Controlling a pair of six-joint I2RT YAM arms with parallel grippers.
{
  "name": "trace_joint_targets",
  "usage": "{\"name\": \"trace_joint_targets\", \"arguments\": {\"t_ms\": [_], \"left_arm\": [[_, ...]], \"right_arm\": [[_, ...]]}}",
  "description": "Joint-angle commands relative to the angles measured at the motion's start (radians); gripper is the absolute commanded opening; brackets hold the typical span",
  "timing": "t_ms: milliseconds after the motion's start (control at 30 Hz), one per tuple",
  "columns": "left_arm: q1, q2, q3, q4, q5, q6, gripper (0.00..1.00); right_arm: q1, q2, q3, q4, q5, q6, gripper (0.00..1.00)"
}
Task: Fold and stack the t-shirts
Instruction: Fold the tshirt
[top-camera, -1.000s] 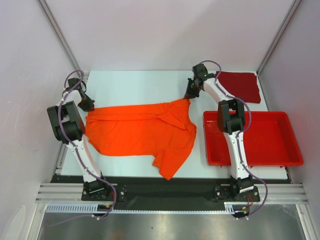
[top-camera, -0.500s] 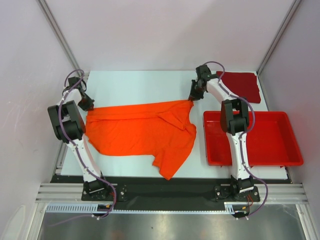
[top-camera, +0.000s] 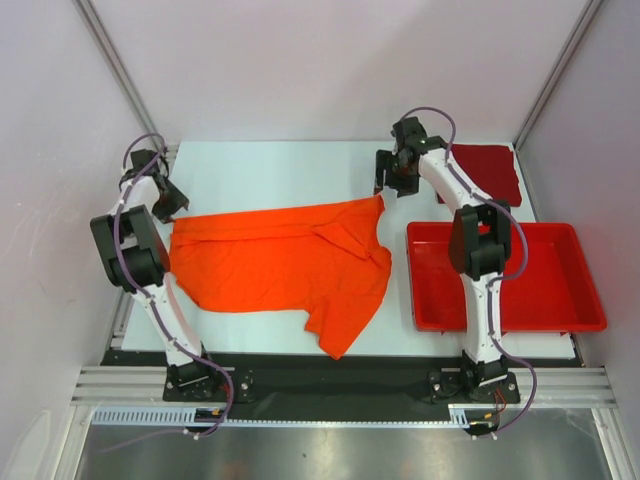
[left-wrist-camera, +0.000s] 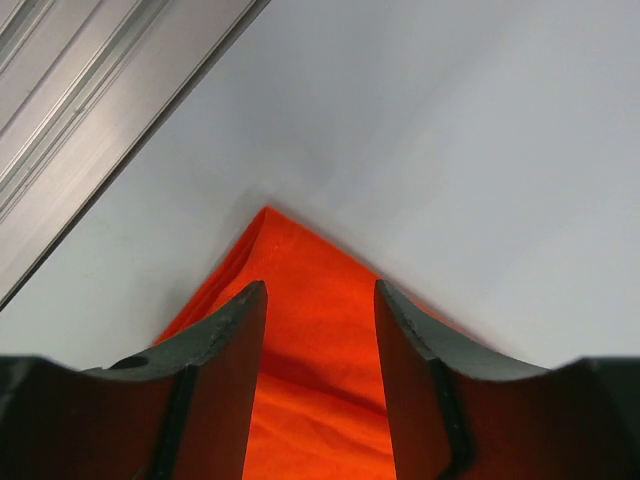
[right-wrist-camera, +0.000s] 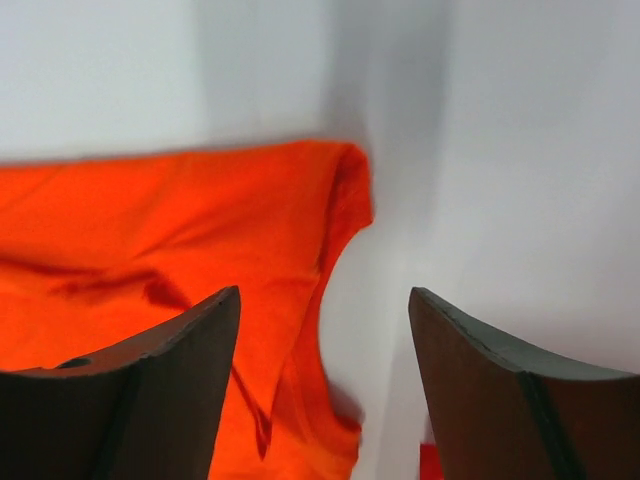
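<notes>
Two shirts: a bright orange t-shirt (top-camera: 280, 265) and a dark red t-shirt (top-camera: 487, 172), both on the white table (top-camera: 270, 165).
Orange t-shirt: spread out across the middle of the table, long side running left to right. One sleeve points toward the near edge, and there are loose folds toward the right end.
Dark red t-shirt: a folded square at the far right corner of the table, just behind the red tray (top-camera: 508, 325) and apart from the orange one.
Red tray: on the right side of the table, near the orange t-shirt's right edge. The right arm reaches across above it.
Left tool (top-camera: 173, 208): at the orange t-shirt's far left corner, jaws apart and gripping nothing. The left wrist view shows the pointed cloth corner lying on the table below and between the two dark fingers (left-wrist-camera: 225, 380).
Right tool (top-camera: 384, 186): just beyond the orange t-shirt's far right corner, jaws wide apart and empty. The right wrist view shows the rounded cloth corner lying ahead of the fingers (right-wrist-camera: 160, 390), mostly toward the left one, with bare table ahead of the other.
</notes>
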Motion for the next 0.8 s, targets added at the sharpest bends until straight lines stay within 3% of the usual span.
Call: {"name": "trace_joint_targets", "arguments": {"t_ms": [0, 200, 400, 567, 767], "left_arm": [[0.003, -0.119, -0.034, -0.003, -0.021, 0.006, 0.53], [0.003, -0.188, -0.086, -0.018, -0.022, 0.046, 0.46], [0.002, -0.159, -0.080, -0.015, 0.039, 0.051, 0.38], [-0.006, -0.083, -0.017, -0.052, 0.077, 0.047, 0.37], [-0.017, -0.027, 0.018, -0.070, 0.070, 0.046, 0.33]], "right_arm": [[0.077, -0.152, -0.046, -0.042, 0.042, -0.102, 0.75], [0.146, -0.143, -0.046, 0.009, -0.119, -0.101, 0.77], [0.195, 0.027, 0.135, 0.101, -0.303, 0.034, 0.64], [0.204, 0.168, 0.335, -0.015, -0.343, 0.050, 0.56], [0.204, 0.197, 0.282, -0.023, -0.340, 0.019, 0.61]]}}
